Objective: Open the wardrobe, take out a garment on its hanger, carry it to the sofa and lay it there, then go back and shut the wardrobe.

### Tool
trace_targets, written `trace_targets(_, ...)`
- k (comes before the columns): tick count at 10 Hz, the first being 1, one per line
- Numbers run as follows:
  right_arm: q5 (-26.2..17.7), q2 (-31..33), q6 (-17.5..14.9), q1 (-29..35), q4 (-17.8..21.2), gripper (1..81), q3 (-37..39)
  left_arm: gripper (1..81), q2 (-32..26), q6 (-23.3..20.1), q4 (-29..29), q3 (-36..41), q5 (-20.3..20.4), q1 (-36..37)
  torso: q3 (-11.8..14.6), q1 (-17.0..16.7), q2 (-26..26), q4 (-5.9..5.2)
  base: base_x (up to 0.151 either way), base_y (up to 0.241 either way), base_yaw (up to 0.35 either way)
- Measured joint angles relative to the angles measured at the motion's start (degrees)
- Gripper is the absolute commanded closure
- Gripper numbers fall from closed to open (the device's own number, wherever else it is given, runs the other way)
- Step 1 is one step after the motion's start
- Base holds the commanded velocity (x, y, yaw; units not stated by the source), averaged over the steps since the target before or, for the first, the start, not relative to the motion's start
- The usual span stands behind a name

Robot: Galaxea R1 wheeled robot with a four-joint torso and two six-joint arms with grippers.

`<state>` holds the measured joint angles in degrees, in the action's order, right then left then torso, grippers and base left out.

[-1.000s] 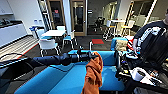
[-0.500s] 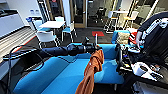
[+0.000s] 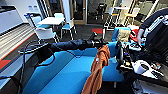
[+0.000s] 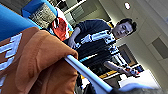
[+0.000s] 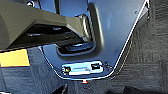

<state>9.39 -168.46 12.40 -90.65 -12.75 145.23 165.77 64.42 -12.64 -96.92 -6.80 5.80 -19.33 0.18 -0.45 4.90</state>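
Head view: soft orange garment (image 3: pixel 98 67) over smooth blue sofa (image 3: pixel 65 72)

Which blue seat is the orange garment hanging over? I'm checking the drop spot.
The large blue sofa directly below the garment, which hangs from the left arm; the small white-framed chairs stand farther back by the white table.

My orange garment (image 3: pixel 98 67) hangs down long and loose from the end of my left arm. It is soft and has folds in it. There is a small white mark on the front. Up close, from my left wrist, I see big white letters on the orange cloth (image 4: pixel 37 65). A thin white hanger (image 4: pixel 87 75) pokes out from under the cloth like a stick. The big blue sofa (image 3: pixel 65 72) is right under and behind the garment. Its seat is smooth and flat. The garment hangs over the seat and is not lying on it yet.
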Motion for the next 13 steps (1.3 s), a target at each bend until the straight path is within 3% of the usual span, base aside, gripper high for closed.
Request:
trace_targets(2, 0.06, 0.0, 0.0, 0.02, 0.02, 1.0, 0.0, 81.1, 0.16, 0.22, 1.4, -4.51, -0.2, 0.01, -0.02, 0.0, 0.0, 0.0, 0.0, 0.0, 0.0)
trace_targets(8, 0.01, -0.06, 0.02, 0.05, 0.0, 1.0, 0.0, 81.1, -10.69, -0.04, 1.84, -9.47, -4.52, 1.57, -0.04, 0.0, 0.0, 0.0, 0.0, 0.0, 0.0)
trace_targets(13, 0.09, -0.17, 0.0, 0.02, 0.0, 1.0, 0.0, 81.1, -11.17, -0.04, 0.68, -14.19, -4.83, -3.72, -0.04, 0.0, 0.0, -0.07, 0.0, 0.0, 0.0)
